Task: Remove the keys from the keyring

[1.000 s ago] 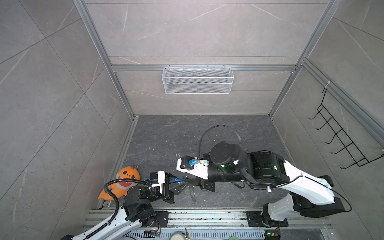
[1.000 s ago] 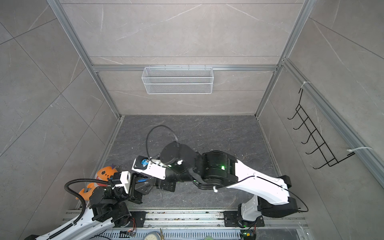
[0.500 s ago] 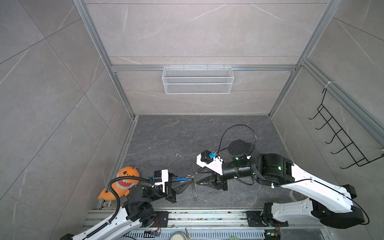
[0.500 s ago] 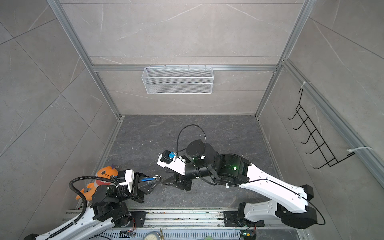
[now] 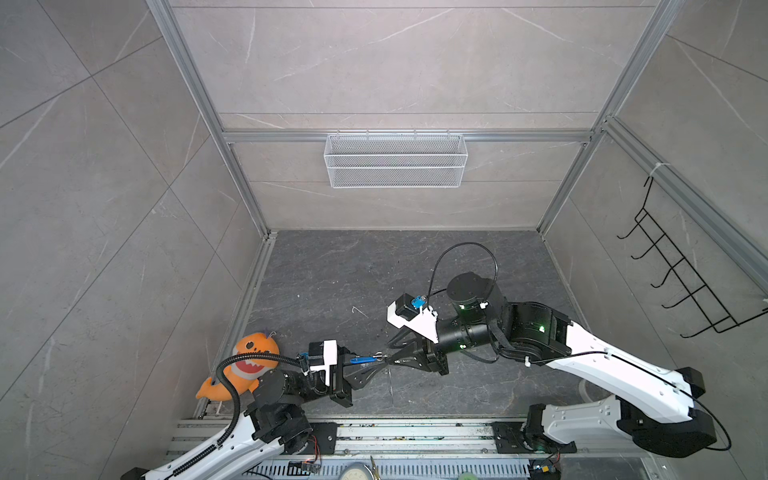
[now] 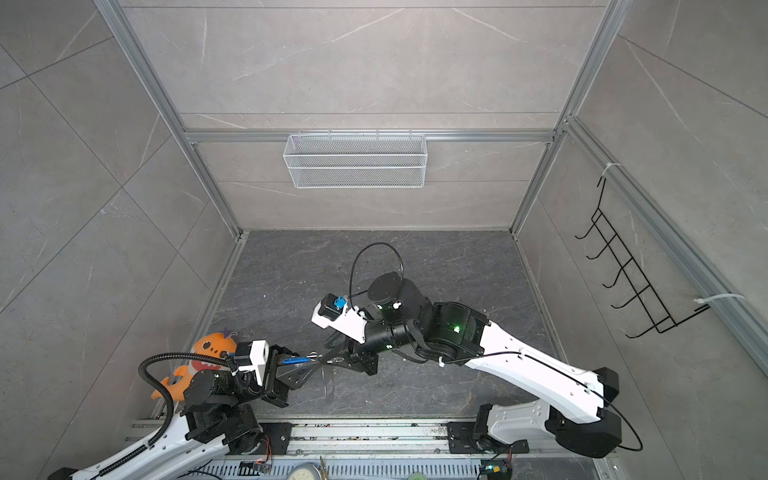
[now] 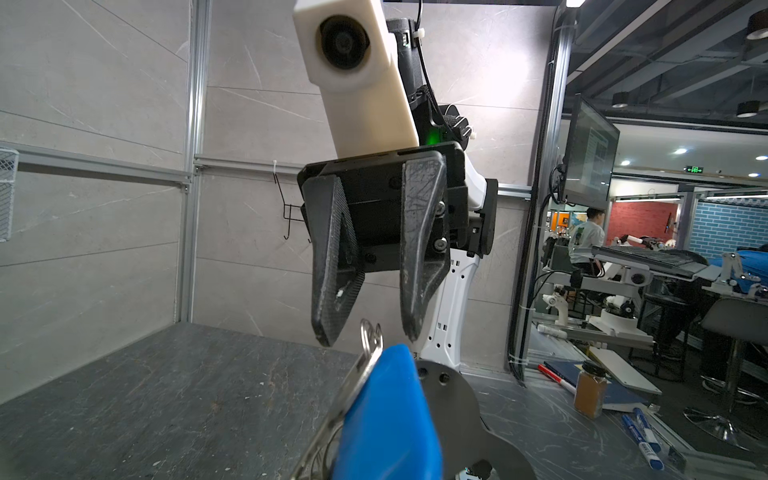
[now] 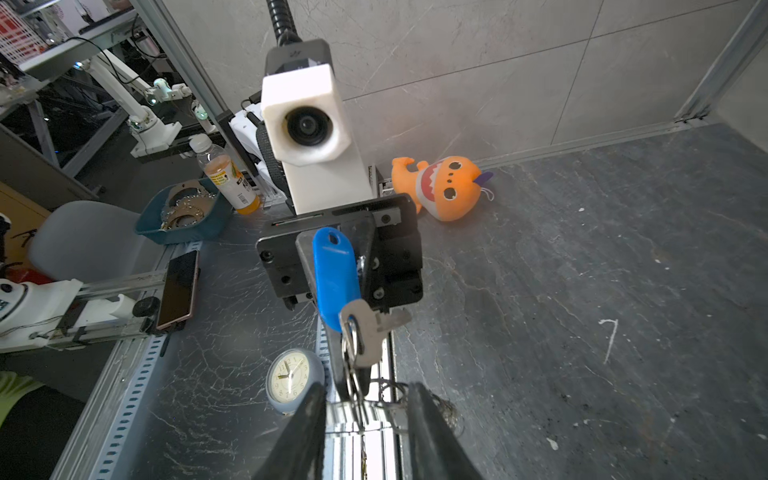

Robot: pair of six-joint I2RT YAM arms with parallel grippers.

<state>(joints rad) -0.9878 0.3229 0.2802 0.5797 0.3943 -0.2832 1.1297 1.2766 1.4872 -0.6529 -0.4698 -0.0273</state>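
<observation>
At the near left, beside an orange plush toy (image 5: 249, 358), the left gripper (image 5: 368, 371) is pressed shut on the blue key tag, held above the floor (image 5: 374, 270). The blue-tagged key (image 5: 361, 360) is seen alongside it, pointing right. Its small ring (image 7: 368, 337) is flanked by the spread fingers of the right gripper (image 5: 395, 359).

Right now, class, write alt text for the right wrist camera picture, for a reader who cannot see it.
The left gripper holds a blue tag with a silver key on a ring. The right gripper is open, a finger either side of the ring; an orange plush toy lies on the dark floor behind.
</observation>
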